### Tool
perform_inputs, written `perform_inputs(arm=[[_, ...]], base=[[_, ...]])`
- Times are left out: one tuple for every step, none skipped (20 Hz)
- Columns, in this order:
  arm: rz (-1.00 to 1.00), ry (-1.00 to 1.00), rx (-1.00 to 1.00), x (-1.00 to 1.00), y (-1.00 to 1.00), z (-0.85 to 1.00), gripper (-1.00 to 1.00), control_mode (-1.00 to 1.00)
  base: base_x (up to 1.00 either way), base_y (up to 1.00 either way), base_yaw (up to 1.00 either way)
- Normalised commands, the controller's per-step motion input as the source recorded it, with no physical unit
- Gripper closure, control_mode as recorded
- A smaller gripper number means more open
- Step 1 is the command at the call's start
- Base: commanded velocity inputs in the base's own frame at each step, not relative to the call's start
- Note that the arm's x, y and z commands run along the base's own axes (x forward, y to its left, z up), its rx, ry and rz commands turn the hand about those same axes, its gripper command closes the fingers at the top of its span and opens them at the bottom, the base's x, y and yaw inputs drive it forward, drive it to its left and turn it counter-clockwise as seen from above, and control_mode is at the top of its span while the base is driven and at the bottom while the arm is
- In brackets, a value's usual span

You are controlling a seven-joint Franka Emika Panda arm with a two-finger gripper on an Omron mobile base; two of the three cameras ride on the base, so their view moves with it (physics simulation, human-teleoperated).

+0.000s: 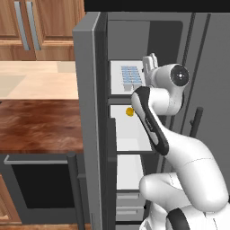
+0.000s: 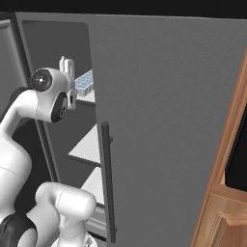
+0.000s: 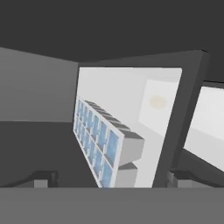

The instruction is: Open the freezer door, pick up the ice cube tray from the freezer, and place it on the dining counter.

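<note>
With the tall matte grey freezer door (image 1: 87,112) swung wide, the end effector (image 3: 109,181), jaws spread apart and empty, faced the pale blue gridded plastic ice cube tray (image 3: 103,142) on an upper white shelf (image 1: 117,87), so it needed to straddle the tray's narrow sides squarely before closing.

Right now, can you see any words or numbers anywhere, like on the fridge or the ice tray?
None: no word, number or sign can be read in any view.
The freezer door, the ice cube tray and the dining counter all show plain surfaces.
The small yellow thing on a lower shelf is too small to show any label.
</note>
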Motion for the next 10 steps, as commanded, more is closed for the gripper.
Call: perform_inputs(arm=[[0.00,0.00,0.00,0.29,0.00,-0.06,-1.00,-1.00],[0.00,0.00,0.00,0.29,0.00,-0.09,-1.00,-1.00],[0.00,0.00,0.00,0.31,0.00,-0.10,-1.00,-1.00],[0.00,0.00,0.00,0.29,0.00,-0.12,-1.00,-1.00],[0.00,0.00,0.00,0.29,0.00,-0.14,-1.00,-1.00],[0.00,0.00,0.00,0.25,0.00,-0.14,-1.00,-1.00],[0.00,0.00,0.00,0.19,0.00,-0.13,-1.00,-1.00],[0.00,0.00,0.00,0.17,0.00,-0.14,-1.00,-1.00],[0.00,0.00,0.00,0.12,-0.02,-0.15,-1.00,-1.00],[0.00,0.00,0.00,0.11,-0.04,-0.14,-1.00,-1.00]], base=[[0.00,0.00,0.00],[0.00,0.00,0.00],[0.00,0.00,0.00],[0.00,0.00,0.00],[0.00,0.00,0.00],[0.00,0.00,0.00],[0.00,0.00,0.00],[0.00,0.00,0.00],[0.00,0.00,0.00],[0.00,0.00,0.00]])
